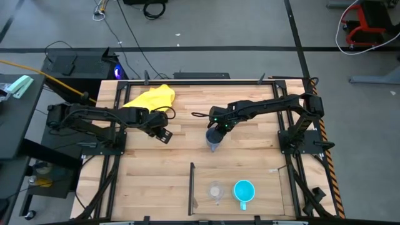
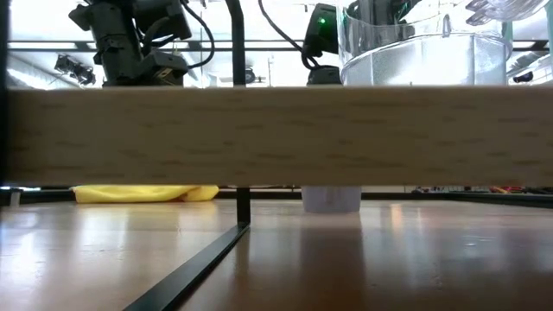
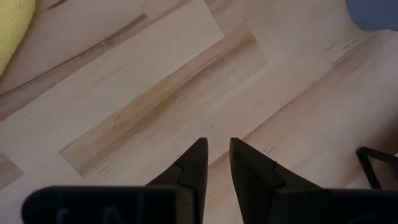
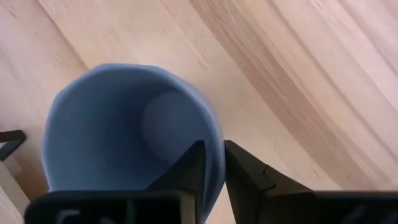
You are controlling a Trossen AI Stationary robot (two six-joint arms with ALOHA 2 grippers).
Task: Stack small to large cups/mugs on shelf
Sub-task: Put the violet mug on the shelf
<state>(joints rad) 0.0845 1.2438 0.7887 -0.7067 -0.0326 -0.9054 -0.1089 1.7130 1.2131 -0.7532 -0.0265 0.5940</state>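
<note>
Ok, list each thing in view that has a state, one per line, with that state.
grey-blue mug: upright on the table, rim between the right gripper's slightly open fingers.
clear plastic cup: upright on the shelf, empty.
cyan mug: upright on the shelf beside the cup, apart from it.
yellow cloth: crumpled on the table.
left gripper: nearly shut, holding nothing, above bare wood.

We see the grey-blue mug (image 1: 214, 139) near the table's centre, upright and open-topped, its rim not yet pinched between the right gripper's (image 4: 212, 163) fingers, one inside and one outside the wall. On the shelf (image 1: 262, 178), right of the dark divider, the clear plastic cup (image 1: 216, 191) and the cyan mug (image 1: 244, 191) stand upright, side by side but apart.
</note>
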